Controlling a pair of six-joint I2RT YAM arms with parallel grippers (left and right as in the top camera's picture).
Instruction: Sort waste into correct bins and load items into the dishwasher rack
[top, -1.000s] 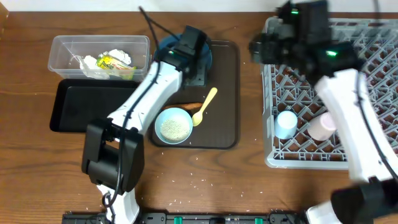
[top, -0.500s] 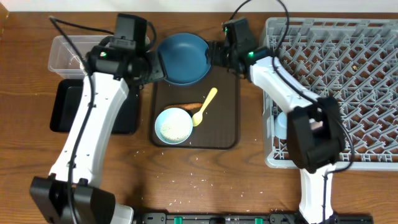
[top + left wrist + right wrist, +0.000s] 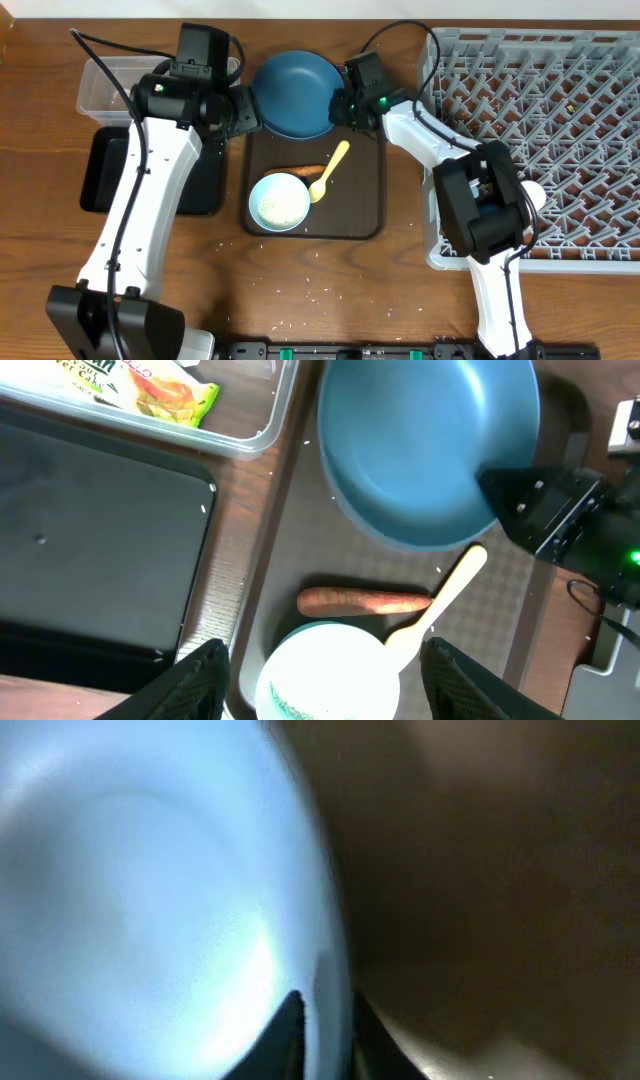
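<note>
Loose rice grains dot the wood nearest the front. Behind them, the brown serving tray carries the light blue bowl, yellow spoon and thin carrot. Farther back, the right gripper has its 2 fingers narrowed on the rim of the glossy dark blue plate. The left gripper hangs spread wide, empty. The plate looks smooth and shallow, so I'd grip deep, lift level, then stand it between the pegs of the grey lattice rack.

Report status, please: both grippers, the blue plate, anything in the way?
Left gripper open, empty, beside blue plate. Right gripper shut on its rim. Nothing seen between plate and rack.
</note>
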